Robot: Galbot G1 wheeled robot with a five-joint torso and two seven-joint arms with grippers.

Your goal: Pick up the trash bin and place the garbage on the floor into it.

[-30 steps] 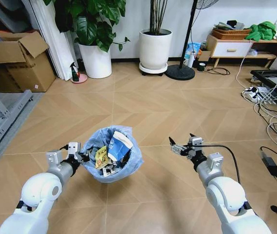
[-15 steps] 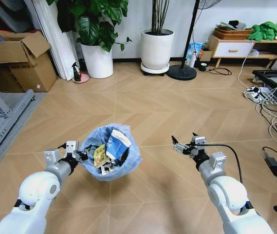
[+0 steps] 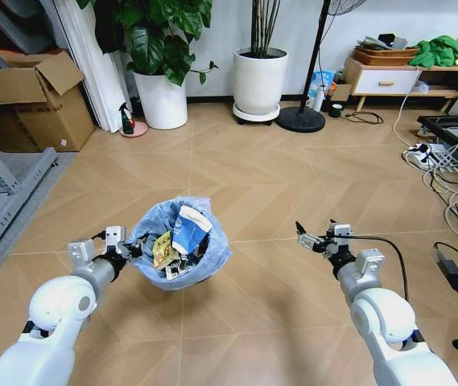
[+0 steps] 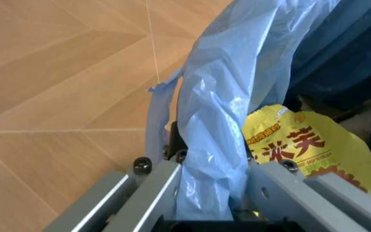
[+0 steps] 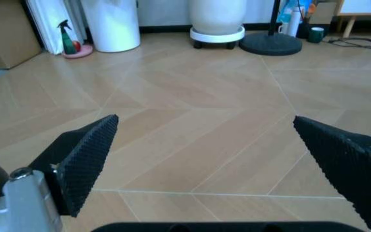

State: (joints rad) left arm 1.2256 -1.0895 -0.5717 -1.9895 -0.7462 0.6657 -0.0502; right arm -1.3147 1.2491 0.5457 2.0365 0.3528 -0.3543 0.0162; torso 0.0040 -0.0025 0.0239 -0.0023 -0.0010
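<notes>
— Where is the trash bin (image 3: pixel 180 245)?

— Low in front of me, on my left side over the floor (image 3: pixel 277 185). My left gripper (image 3: pixel 129 250) pinches its rim, the fingers (image 4: pixel 152 193) closed on the blue bag liner (image 4: pixel 224 111), one outside and one inside.

— And the garbage (image 3: pixel 182 241)?

— It sits inside the bin: a yellow wrapper (image 4: pixel 308 145) just beside my inner finger, a blue-white packet (image 3: pixel 191 228) standing up above it, darker scraps underneath.

— Your other tool?

— My right gripper (image 3: pixel 309 239) hangs over bare boards, well apart from the bin, its black pads (image 5: pixel 85 159) spread wide and holding nothing.
</notes>
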